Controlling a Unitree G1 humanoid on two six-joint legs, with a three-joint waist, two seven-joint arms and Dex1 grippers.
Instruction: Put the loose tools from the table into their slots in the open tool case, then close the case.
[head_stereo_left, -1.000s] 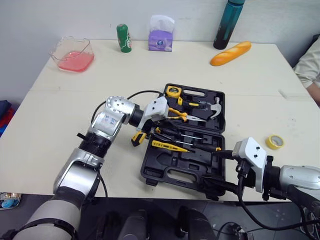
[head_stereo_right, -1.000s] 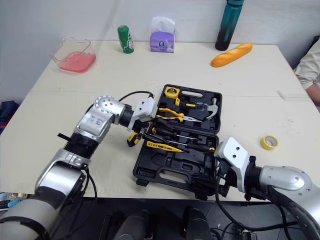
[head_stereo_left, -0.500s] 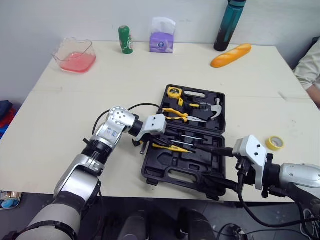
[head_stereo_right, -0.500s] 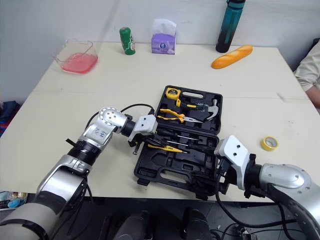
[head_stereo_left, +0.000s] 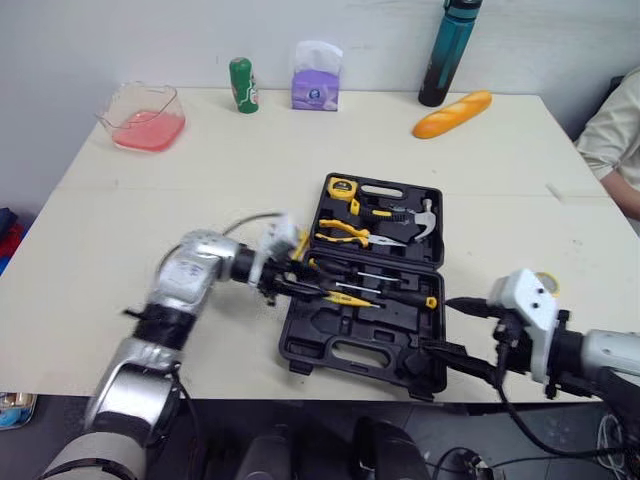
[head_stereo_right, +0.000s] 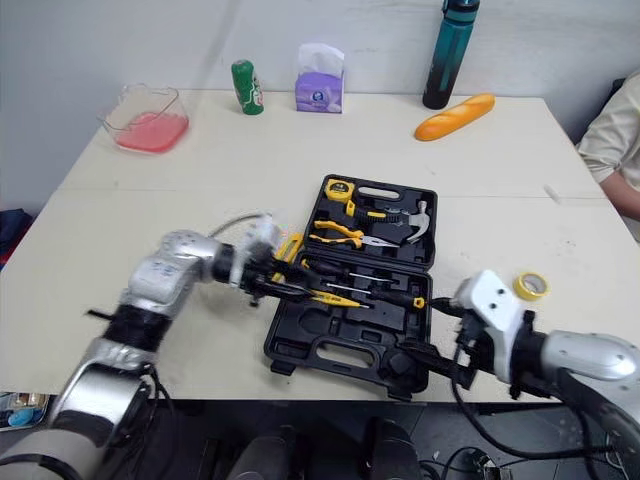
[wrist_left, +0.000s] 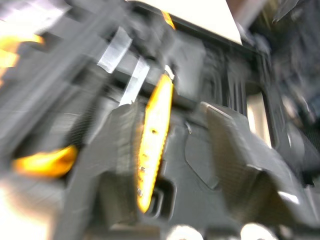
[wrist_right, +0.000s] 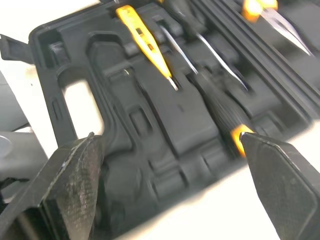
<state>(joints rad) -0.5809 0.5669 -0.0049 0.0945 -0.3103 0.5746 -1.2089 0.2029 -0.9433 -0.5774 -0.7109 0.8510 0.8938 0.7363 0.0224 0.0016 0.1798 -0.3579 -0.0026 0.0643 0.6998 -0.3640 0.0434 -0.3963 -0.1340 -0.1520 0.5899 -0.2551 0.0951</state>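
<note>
The black tool case (head_stereo_left: 330, 345) lies open mid-table with a tape measure (head_stereo_left: 345, 186), pliers (head_stereo_left: 345, 228), hammer (head_stereo_left: 426, 214), screwdrivers and a yellow tester pen (head_stereo_left: 345, 297) in it. My left gripper (head_stereo_left: 287, 283) is at the case's left edge, open, its fingers (wrist_left: 117, 165) straddling the yellow tester pen (wrist_left: 154, 135). At the case's front right corner my right gripper (head_stereo_left: 462, 332) is open wide and holds nothing; its fingers (wrist_right: 75, 180) frame the case's lower half. A yellow tape roll (head_stereo_right: 530, 286) lies loose on the table right of the case.
Along the table's far edge stand a pink container (head_stereo_left: 143, 112), a green bottle (head_stereo_left: 241, 84), a purple tissue pack (head_stereo_left: 315, 80), a teal bottle (head_stereo_left: 445, 55) and a bread loaf (head_stereo_left: 455, 113). A person's sleeve (head_stereo_left: 615, 140) is at the right edge.
My left elbow has swung out to the left and the gripper has slid forward along the case's left edge. The right gripper has shifted slightly right. The camera has also moved.
</note>
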